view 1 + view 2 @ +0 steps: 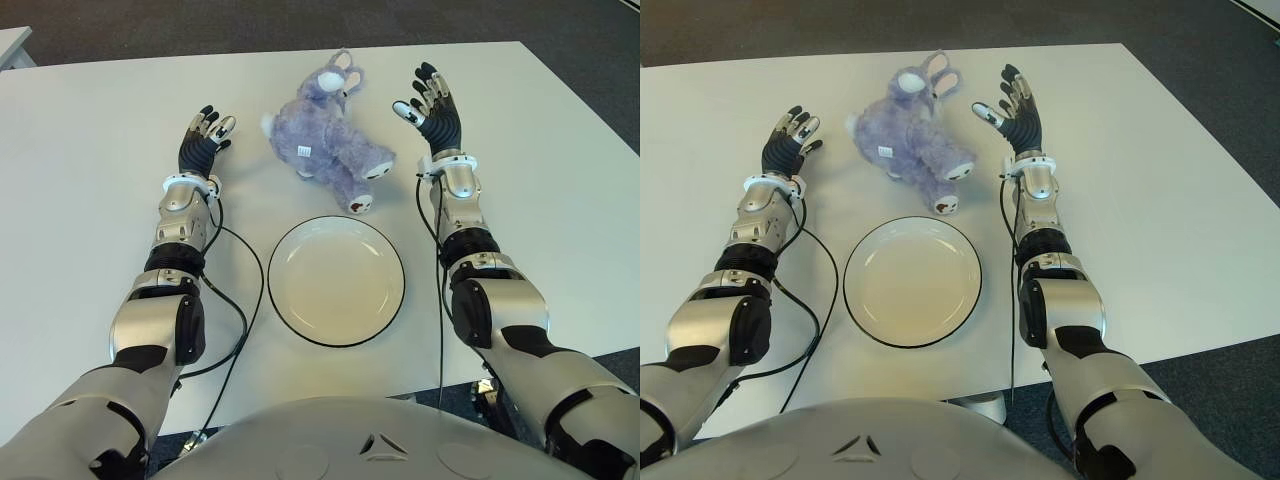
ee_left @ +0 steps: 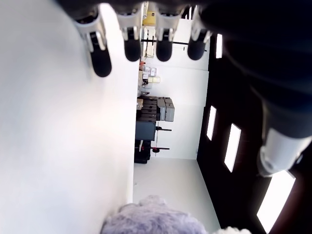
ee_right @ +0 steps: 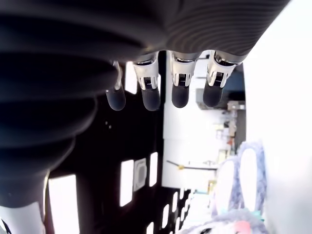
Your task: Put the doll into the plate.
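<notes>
Left eye view: fluffy lilac plush doll (image 1: 325, 135) lies on the white table (image 1: 90, 220), toward the far edge at mid-width. Round cream plate with a dark rim (image 1: 336, 281) sits just nearer the front edge, bare. Left hand (image 1: 203, 140) beside the doll's left, right hand (image 1: 432, 108) beside its right, neither touching it.

Right eye view: same layout.

Left wrist view: fingers straight, spread, holding nothing; plush fur at the picture's edge.

Right wrist view: fingers extended, apart, holding nothing; plush ear nearby.

Progress: nothing done yet. Grasp, lift and placing all remain.
</notes>
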